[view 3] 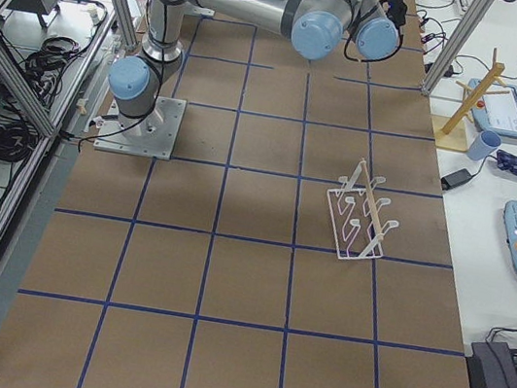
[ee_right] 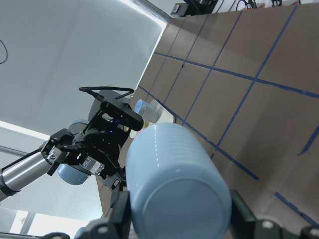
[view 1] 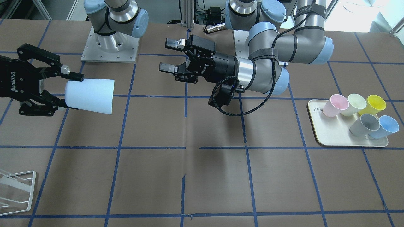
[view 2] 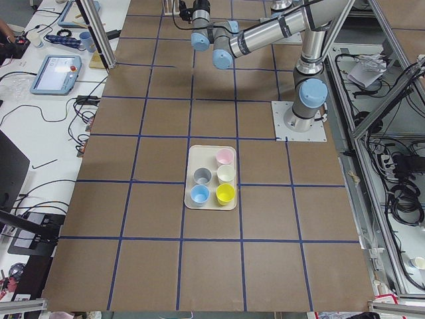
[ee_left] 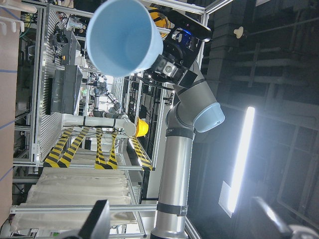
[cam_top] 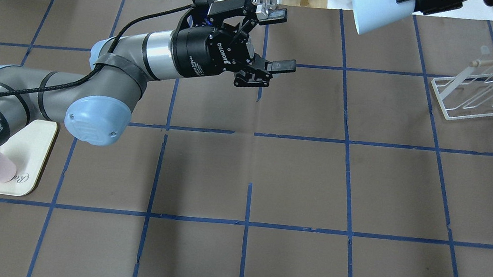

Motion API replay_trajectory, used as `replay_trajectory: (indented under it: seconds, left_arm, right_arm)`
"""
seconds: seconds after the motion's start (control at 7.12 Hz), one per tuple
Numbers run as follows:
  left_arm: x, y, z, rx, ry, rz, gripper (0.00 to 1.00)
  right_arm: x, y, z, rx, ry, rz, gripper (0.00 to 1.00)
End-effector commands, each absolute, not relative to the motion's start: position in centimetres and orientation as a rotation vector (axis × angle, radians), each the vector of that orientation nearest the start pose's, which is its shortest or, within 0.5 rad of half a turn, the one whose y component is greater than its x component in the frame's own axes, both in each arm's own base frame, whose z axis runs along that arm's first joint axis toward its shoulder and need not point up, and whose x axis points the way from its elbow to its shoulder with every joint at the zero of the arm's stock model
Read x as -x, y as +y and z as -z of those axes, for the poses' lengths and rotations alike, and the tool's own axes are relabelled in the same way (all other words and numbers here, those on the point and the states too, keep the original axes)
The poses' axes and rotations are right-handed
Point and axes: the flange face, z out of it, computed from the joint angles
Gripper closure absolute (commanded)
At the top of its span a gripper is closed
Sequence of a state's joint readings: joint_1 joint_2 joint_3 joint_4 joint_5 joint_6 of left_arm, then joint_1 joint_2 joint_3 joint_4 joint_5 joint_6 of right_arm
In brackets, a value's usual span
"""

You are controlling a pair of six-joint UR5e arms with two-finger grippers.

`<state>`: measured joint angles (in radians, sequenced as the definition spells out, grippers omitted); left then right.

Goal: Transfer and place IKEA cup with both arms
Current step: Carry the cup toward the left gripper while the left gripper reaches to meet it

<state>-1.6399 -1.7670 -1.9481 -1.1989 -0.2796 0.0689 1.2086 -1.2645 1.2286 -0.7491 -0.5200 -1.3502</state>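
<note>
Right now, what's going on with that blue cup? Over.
Right gripper shut on blue cup, held sideways above table. Left gripper open, empty, facing it. Tray of spare cups off to the side.

IKEA cup [view 1: 89, 95] sideways in right jaws; left jaws wide, well clear

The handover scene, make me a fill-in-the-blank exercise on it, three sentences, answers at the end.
1. The IKEA cup is held off the table by the end effector of the robot's ___ arm.
2. The left end effector is empty, and its jaws are ___.
3. The number of cups standing on the tray is ___.

Missing words: right; open; five.
</note>
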Motion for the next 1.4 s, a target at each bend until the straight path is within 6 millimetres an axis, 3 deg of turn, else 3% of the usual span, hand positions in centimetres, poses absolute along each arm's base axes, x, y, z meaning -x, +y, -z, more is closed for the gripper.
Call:
replay_trajectory:
  seconds: [0.0, 0.14, 0.28, 0.42, 0.56, 0.84, 1.26]
  left_arm:
    - [26.3, -50.4, -37.1, -0.078, -1.261, 0.121, 0.02]
    - [26.3, -50.6, -37.0, -0.077, -1.258, 0.120, 0.04]
    - [26.4, -51.1, -36.8, -0.074, -1.258, 0.117, 0.06]
    - [26.2, -52.0, -36.8, -0.072, -1.259, 0.110, 0.06]
    - [26.2, -52.9, -37.0, -0.063, -1.270, 0.103, 0.05]
    - [26.3, -53.2, -36.9, -0.060, -1.271, 0.102, 0.05]
    - [25.8, -53.2, -37.0, -0.028, -1.266, 0.068, 0.05]
  right_arm:
    - [-1.8, -58.6, -43.6, 0.445, 1.778, 0.371, 0.88]
    - [-3.2, -57.4, -42.2, 0.458, 1.748, 0.383, 0.88]
    - [-4.9, -56.5, -42.1, 0.437, 1.727, 0.391, 0.87]
    - [-6.5, -55.5, -43.5, 0.419, 1.711, 0.406, 0.87]
    - [-7.5, -54.9, -43.6, 0.418, 1.700, 0.404, 0.87]
    - [-10.1, -53.8, -41.3, 0.391, 1.665, 0.389, 0.84]
    - [-10.7, -53.6, -40.7, 0.405, 1.661, 0.383, 0.83]
